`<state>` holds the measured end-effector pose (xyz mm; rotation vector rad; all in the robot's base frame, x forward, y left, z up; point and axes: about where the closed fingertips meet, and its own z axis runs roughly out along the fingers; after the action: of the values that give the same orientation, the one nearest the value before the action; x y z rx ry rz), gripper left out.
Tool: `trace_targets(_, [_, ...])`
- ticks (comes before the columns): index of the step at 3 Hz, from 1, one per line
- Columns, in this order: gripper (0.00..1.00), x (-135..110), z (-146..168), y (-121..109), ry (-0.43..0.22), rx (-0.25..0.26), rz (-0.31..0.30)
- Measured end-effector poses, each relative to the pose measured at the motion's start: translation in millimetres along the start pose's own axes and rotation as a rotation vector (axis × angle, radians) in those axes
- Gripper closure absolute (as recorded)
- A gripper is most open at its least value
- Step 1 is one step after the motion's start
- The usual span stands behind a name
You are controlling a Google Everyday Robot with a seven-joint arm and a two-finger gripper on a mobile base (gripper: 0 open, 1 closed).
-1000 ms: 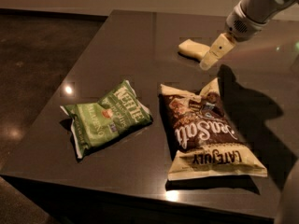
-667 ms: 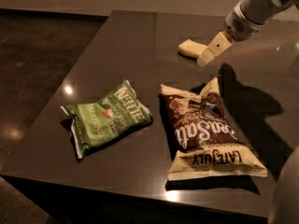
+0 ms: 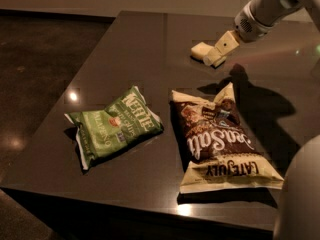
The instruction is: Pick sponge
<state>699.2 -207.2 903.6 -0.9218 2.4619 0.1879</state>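
Observation:
The sponge (image 3: 199,50) is a small pale yellow block lying on the dark table (image 3: 130,49) at the far right side. My gripper (image 3: 215,59) reaches down from the upper right on a white arm (image 3: 265,6), and its cream tip is at the sponge's middle, overlapping it in the camera view. I cannot tell whether it touches the sponge.
A green Kettle chip bag (image 3: 114,125) lies at the front left of the table. A brown chip bag (image 3: 220,141) lies at the front right, close below the sponge. A white part of the robot (image 3: 300,199) fills the bottom right corner. The floor lies to the left.
My gripper has moved a little to the left, closing in on the sponge's middle. The sponge and both bags have not moved.

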Motion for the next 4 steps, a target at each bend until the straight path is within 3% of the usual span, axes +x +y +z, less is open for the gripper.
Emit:
trace_targets(2, [0.0,-14,22,-25,-0.008,0.112,0.003])
trace_targets(4, [0.0,-18,45,-44,0.025,0.119,0.026])
